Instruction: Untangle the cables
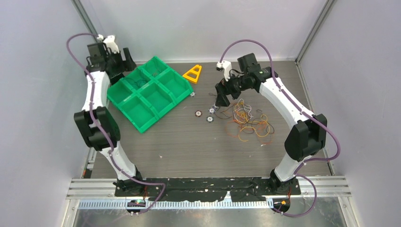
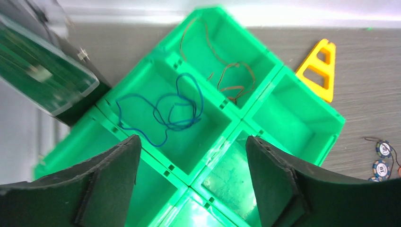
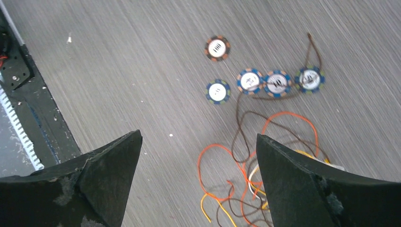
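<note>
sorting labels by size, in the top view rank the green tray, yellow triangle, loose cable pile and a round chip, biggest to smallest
1. green tray
2. loose cable pile, judged by spread; each wire is hair-thin
3. yellow triangle
4. round chip

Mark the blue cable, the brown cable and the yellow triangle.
blue cable (image 2: 182,126): left wrist view, on its bunched strands.
brown cable (image 2: 229,88): left wrist view, on its lower loop.
yellow triangle (image 2: 327,46): left wrist view, on its top corner.
</note>
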Available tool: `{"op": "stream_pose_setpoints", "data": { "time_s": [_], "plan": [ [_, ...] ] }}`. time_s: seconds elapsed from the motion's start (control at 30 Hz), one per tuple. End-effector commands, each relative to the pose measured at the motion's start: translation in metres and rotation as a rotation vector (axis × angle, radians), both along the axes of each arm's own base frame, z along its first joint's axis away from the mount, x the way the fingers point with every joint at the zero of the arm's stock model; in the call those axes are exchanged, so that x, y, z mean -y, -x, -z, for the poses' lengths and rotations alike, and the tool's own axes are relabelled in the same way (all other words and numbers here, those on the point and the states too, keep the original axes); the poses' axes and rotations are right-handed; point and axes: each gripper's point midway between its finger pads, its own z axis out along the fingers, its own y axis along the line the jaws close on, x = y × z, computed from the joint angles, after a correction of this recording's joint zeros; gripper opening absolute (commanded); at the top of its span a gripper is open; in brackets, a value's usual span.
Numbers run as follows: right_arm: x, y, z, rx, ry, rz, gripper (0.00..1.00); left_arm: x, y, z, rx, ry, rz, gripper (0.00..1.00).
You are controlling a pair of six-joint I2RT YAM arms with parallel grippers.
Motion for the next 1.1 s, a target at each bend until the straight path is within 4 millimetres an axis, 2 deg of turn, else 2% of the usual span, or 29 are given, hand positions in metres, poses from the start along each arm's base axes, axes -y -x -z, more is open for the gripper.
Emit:
{"op": "stream_pose_setpoints", "data": {
  "time_s": [0.0, 0.07, 0.17, 0.23, 0.3, 0.43, 0.53, 0.6, 0.63, 0.67, 0.7, 0.73, 0.77, 0.9, 0.97, 1.07],
  "plan": [
    [0.032, -0.010, -0.007, 0.041, 0.032, 0.097, 0.99, 0.017, 0.031, -0.088, 0.160, -0.102, 0.118, 0.87],
    [0.049, -0.018, 0.008, 0.027, 0.089, 0.155, 0.95, 0.032, 0.049, -0.094, 0.177, -0.136, 0.193, 0.93],
    [0.074, -0.029, 0.035, -0.007, 0.178, 0.241, 0.87, 0.067, 0.083, -0.096, 0.218, -0.214, 0.325, 0.99],
    [0.085, -0.035, 0.059, -0.050, 0.238, 0.276, 0.84, 0.093, 0.103, -0.091, 0.241, -0.273, 0.414, 1.00],
    [0.096, -0.041, 0.075, -0.058, 0.291, 0.305, 0.83, 0.119, 0.121, -0.086, 0.259, -0.306, 0.491, 1.00],
    [0.119, -0.055, 0.113, -0.077, 0.415, 0.351, 0.84, 0.168, 0.154, -0.080, 0.291, -0.283, 0.628, 1.00],
    [0.125, -0.056, 0.144, -0.139, 0.465, 0.349, 0.78, 0.191, 0.169, -0.077, 0.311, -0.267, 0.683, 1.00],
    [0.122, -0.053, 0.153, -0.167, 0.459, 0.333, 0.66, 0.199, 0.173, -0.076, 0.314, -0.242, 0.689, 0.99],
    [0.117, -0.051, 0.152, -0.175, 0.435, 0.317, 0.50, 0.201, 0.175, -0.076, 0.310, -0.222, 0.688, 0.98],
    [0.110, -0.048, 0.150, -0.188, 0.396, 0.290, 0.43, 0.203, 0.176, -0.078, 0.313, -0.204, 0.689, 0.96],
    [0.106, -0.048, 0.141, -0.172, 0.371, 0.276, 0.27, 0.206, 0.178, -0.080, 0.320, -0.186, 0.702, 0.95],
    [0.097, -0.046, 0.133, -0.171, 0.319, 0.249, 0.19, 0.209, 0.181, -0.080, 0.327, -0.174, 0.718, 0.93],
    [0.092, -0.046, 0.116, -0.137, 0.283, 0.226, 0.09, 0.212, 0.184, -0.082, 0.340, -0.164, 0.737, 0.92],
    [0.061, -0.034, 0.053, -0.043, 0.081, 0.116, 0.06, 0.226, 0.193, -0.082, 0.369, -0.120, 0.816, 0.88],
    [0.047, -0.021, 0.025, -0.007, -0.006, 0.049, 0.05, 0.235, 0.195, -0.079, 0.369, -0.096, 0.856, 0.88],
    [0.025, 0.006, -0.003, 0.050, -0.077, -0.097, 0.05, 0.253, 0.194, -0.079, 0.375, -0.039, 0.888, 0.85]
  ]
}}
